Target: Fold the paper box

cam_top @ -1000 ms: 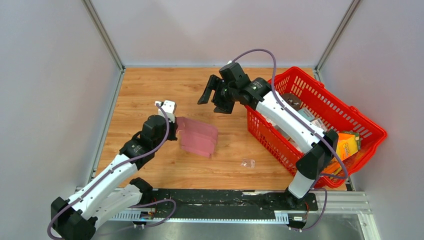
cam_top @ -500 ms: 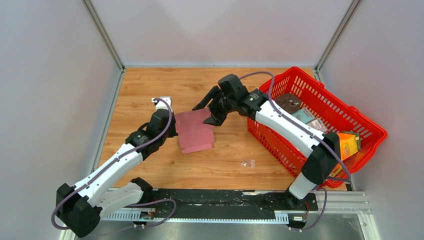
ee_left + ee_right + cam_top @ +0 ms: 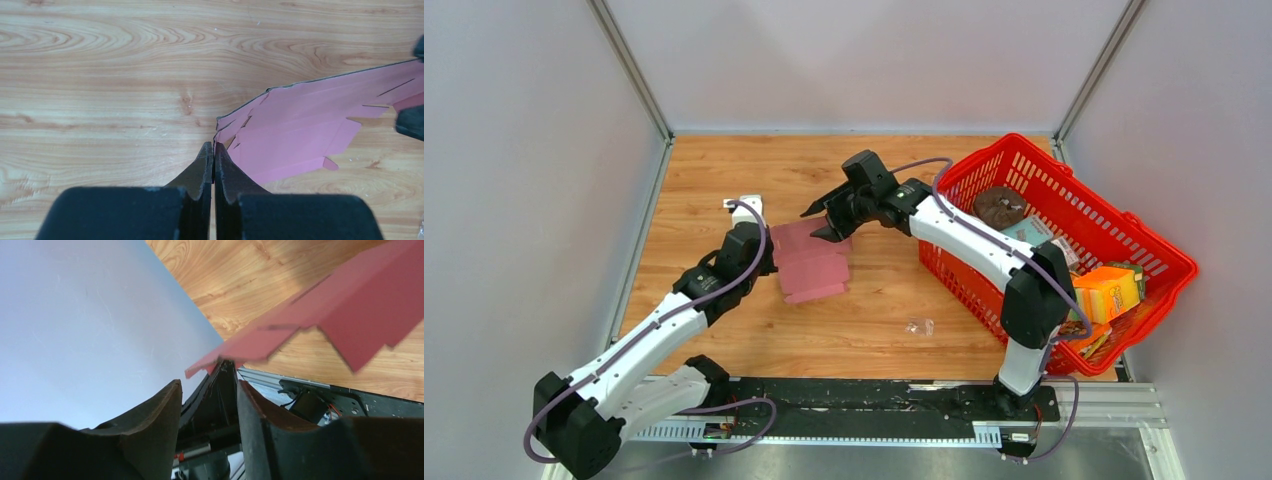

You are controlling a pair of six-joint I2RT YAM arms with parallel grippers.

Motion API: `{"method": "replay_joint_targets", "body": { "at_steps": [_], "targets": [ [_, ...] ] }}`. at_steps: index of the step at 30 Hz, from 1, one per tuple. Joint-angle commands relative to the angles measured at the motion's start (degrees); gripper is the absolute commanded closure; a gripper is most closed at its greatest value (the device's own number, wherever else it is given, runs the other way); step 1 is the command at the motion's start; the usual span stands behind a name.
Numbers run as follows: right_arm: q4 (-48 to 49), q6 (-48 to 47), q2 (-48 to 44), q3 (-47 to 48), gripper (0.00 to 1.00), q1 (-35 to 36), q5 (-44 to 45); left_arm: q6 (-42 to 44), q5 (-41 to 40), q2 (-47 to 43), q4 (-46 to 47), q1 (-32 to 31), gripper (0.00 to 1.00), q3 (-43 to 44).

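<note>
The right gripper (image 3: 822,220), jaws spread, had been brought to the box (image 3: 812,265), pinched by the left gripper (image 3: 213,152), for folding

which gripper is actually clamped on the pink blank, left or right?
The left gripper: its fingers are shut on the paper box at its corner. The right gripper has its fingers spread open at the far edge.

— How many things are you counting on the worktop (image 3: 724,180)?

— I'm counting one pink paper box (image 3: 812,262), one clear scrap (image 3: 918,326) lying at its four o'clock, and one red basket (image 3: 954,275) sitting at three o'clock.

— And inside it?

— I'm making out one orange box (image 3: 1107,293), one teal box (image 3: 1032,232) and one dark round thing (image 3: 1001,207). Two hands are showing: left hand (image 3: 767,258), right hand (image 3: 812,226).
</note>
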Motion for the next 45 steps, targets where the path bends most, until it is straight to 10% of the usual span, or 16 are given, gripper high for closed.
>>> {"method": "replay_joint_targets", "body": {
  "at_steps": [1,29,34,45],
  "targets": [
    [1.2,3.6,1.8,3.5,0.55,0.2,2.2,2.7,-0.7,-1.5,4.1,-0.3,1.0,-0.9],
    [3.4,4.4,7.3,3.0,0.83,-0.5,0.7,7.1,1.6,-3.2,8.9,-0.5,1.0,-4.0],
    [5.2,4.8,8.0,1.1,1.0,-0.7,0.3,4.8,3.3,-2.3,8.0,-0.5,1.0,-4.3],
    [12.0,1.1,13.3,-0.6,1.0,-1.4,0.4,-3.6,7.4,-8.5,0.3,1.1,0.54,-8.4]
  ]
}}
